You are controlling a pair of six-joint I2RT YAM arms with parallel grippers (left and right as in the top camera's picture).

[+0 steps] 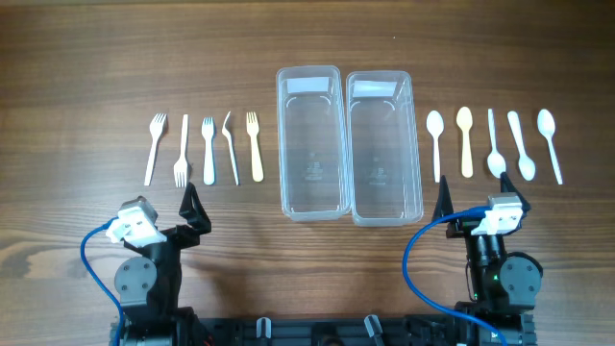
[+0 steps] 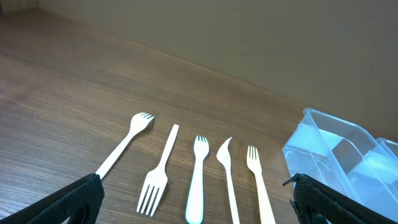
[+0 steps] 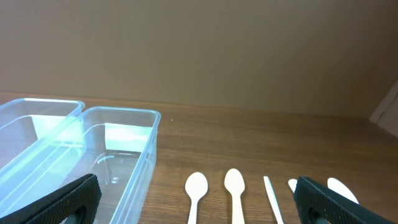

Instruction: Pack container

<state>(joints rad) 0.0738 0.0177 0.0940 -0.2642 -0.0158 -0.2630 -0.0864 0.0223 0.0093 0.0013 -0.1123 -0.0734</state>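
Note:
Two clear rectangular containers stand side by side at the table's middle, the left one (image 1: 310,141) and the right one (image 1: 384,146), both empty. Several plastic forks (image 1: 209,149) lie in a row to their left, the rightmost one cream (image 1: 254,146). Several plastic spoons (image 1: 435,144) lie in a row to their right. My left gripper (image 1: 165,211) is open and empty, just in front of the forks (image 2: 199,177). My right gripper (image 1: 471,210) is open and empty, just in front of the spoons (image 3: 196,190). Neither gripper touches anything.
The table is dark wood. In the left wrist view a container's corner (image 2: 336,149) shows at the right. In the right wrist view both containers (image 3: 124,143) show at the left. Blue cables run beside both arm bases at the table's front edge.

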